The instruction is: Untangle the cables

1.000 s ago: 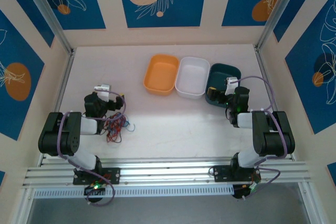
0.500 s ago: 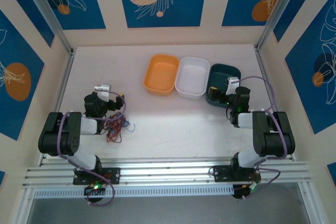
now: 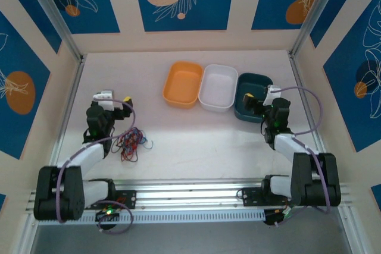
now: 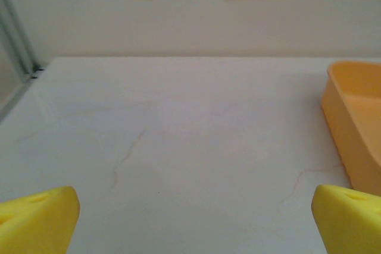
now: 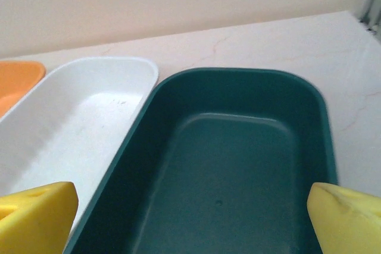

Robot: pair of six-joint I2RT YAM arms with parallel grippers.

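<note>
The main risk, as it looks from here, is that the knot becomes tighter instead of looser: the cables [image 3: 132,143] lie as one small red, blue and dark heap on the tabletop [image 3: 196,141], just beside the left forearm. They are so thin that a closing tool may pinch several at once, or drag the whole heap when nothing holds the other side. The left forearm could also sweep the heap if it turns carelessly. The left tool [image 3: 114,100] is stretched forward past the heap and points toward the far wall. Its yellow fingers [image 4: 37,218] are spread wide over bare tabletop and hold nothing. The right tool [image 3: 256,97] is well apart from the cables, hanging over the dark green tray [image 5: 238,74] beside the white tray [image 5: 89,111], also wide open and empty.
</note>
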